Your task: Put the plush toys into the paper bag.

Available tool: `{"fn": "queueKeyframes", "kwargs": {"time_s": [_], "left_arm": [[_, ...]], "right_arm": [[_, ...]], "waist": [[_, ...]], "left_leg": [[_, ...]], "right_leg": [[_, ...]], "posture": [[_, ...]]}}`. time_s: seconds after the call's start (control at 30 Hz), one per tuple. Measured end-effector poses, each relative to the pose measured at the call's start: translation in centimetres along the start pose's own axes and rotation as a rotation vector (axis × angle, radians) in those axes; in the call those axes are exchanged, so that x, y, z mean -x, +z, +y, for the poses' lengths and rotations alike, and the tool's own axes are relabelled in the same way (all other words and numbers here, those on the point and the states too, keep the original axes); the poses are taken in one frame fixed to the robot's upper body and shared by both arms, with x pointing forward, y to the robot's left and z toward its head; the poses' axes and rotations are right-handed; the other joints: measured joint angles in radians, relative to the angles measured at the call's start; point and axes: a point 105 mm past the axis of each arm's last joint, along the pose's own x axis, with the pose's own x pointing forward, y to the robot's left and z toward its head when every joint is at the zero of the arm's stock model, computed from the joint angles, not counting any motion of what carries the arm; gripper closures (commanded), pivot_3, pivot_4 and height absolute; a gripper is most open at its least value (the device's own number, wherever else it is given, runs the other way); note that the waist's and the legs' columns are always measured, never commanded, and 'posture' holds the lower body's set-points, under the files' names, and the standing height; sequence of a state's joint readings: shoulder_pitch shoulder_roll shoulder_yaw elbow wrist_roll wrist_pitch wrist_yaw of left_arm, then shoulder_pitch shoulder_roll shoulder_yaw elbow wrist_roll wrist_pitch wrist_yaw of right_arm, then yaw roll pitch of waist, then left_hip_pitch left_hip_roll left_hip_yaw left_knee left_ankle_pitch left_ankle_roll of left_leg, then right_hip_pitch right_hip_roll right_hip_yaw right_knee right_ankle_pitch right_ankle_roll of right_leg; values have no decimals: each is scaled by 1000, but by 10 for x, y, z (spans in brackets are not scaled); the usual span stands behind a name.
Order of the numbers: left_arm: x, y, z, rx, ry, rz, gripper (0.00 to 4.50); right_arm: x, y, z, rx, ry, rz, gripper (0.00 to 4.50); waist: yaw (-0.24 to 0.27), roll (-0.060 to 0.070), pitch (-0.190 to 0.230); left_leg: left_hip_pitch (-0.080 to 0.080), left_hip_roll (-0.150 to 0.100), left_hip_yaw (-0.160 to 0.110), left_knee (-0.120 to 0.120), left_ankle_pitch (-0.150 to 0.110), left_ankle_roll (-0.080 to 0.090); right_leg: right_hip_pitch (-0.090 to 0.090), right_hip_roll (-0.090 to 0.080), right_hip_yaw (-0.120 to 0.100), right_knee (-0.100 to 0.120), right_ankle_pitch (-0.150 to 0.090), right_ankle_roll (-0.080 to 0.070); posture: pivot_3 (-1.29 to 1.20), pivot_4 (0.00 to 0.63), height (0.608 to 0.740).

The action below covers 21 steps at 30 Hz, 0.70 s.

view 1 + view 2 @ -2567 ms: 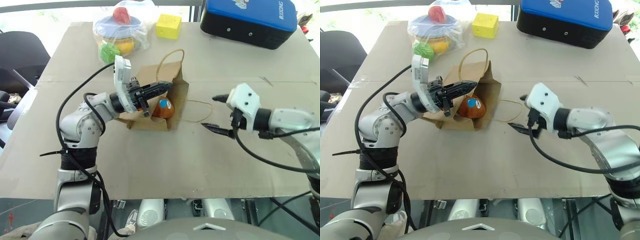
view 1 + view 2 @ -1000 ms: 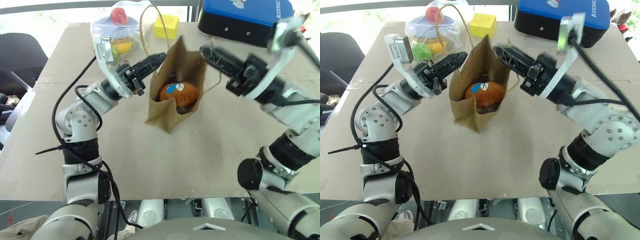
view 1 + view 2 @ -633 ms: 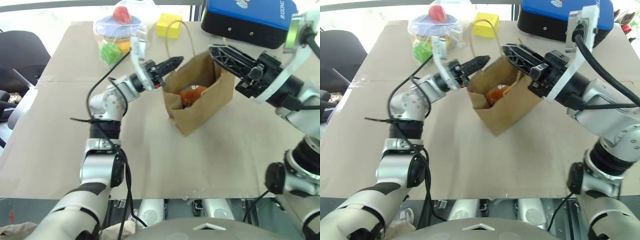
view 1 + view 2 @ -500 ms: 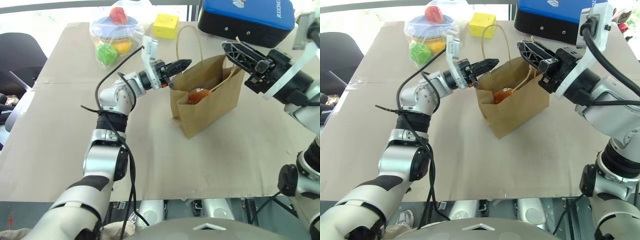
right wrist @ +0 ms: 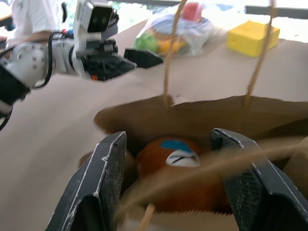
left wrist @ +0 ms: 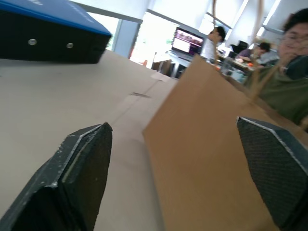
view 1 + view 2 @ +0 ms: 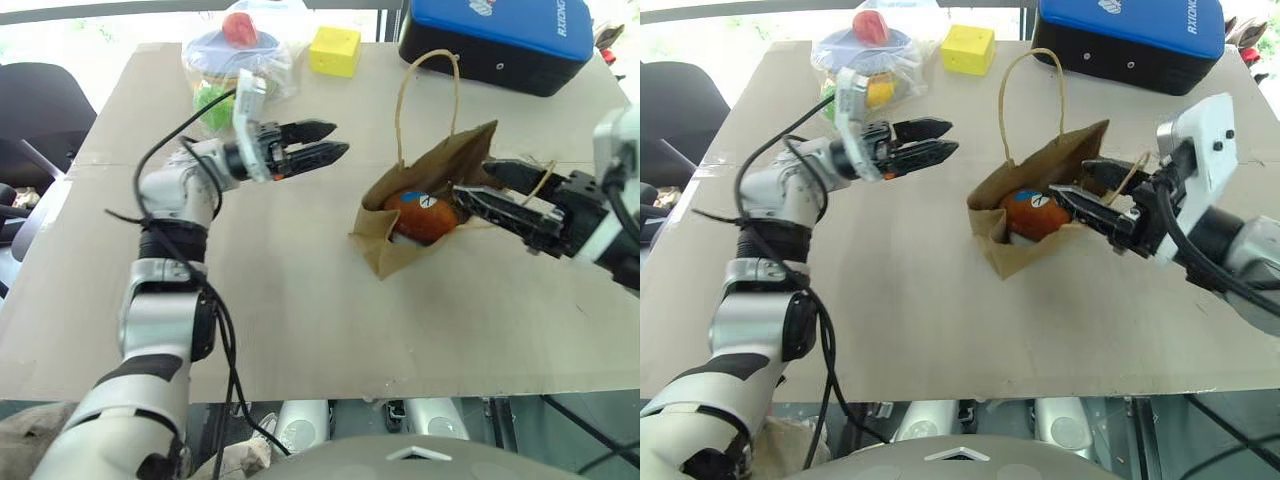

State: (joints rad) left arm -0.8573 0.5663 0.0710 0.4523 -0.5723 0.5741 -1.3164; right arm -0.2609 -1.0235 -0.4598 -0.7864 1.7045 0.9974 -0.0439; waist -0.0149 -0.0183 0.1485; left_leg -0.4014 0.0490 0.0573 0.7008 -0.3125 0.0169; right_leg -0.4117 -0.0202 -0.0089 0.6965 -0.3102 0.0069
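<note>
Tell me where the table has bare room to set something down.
The table's near half, in front of the paper bag, is bare, as is the strip between the left gripper and the bag. The far edge is crowded: bagged toys, yellow block, blue case.

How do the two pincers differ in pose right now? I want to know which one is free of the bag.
The left pincer hangs open above the table, apart from the paper bag; the right pincer sits open at the bag's mouth, by the round orange object. The left points toward the bag from one side, the right from the other. Both hold nothing.
</note>
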Motion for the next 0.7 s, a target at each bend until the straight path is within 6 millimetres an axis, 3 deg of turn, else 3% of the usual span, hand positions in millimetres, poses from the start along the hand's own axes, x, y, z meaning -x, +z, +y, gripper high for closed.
{"fn": "queueKeyframes", "kwargs": {"time_s": [0.1,0.13,0.27,0.4,0.5,0.63,0.7], "left_arm": [[16,-9,-17,-1,-37,40,101],[15,-20,-31,14,-79,56,101],[8,-35,-48,35,-134,65,101],[1,-37,-56,16,-171,79,101],[-2,-45,-57,-1,-184,107,0],[-16,-56,-60,-13,-221,143,0],[-23,-59,-60,-27,-237,160,0]], "right_arm": [[6,-4,2,-4,29,33,1824],[7,-1,3,-19,53,22,1824],[10,14,10,-47,111,-63,1824],[17,6,5,-50,74,-4,1824],[26,-7,8,-38,68,82,2542],[20,-48,26,19,136,257,4451],[13,-69,29,57,152,321,4451]], "waist": [[3,0,0],[5,0,0],[12,-1,0],[18,-1,0],[25,-1,0],[26,-1,0],[25,-1,0]], "left_leg": [[1,0,0,0,0,0],[1,0,0,0,0,0],[0,0,-2,2,0,0],[0,-1,-2,2,0,0],[0,-1,-2,2,0,0],[1,-1,-3,2,0,0],[1,-2,-3,2,0,0]], "right_leg": [[1,0,0,0,0,0],[1,-1,0,0,0,0],[2,-1,-2,0,0,0],[3,-1,-2,0,0,0],[3,0,-2,0,0,0],[3,0,-1,0,0,0],[3,1,-1,0,1,1]], "posture": [[0,150,729],[0,150,729],[0,150,729],[0,150,729],[0,150,729],[0,150,729],[0,150,729]]}}
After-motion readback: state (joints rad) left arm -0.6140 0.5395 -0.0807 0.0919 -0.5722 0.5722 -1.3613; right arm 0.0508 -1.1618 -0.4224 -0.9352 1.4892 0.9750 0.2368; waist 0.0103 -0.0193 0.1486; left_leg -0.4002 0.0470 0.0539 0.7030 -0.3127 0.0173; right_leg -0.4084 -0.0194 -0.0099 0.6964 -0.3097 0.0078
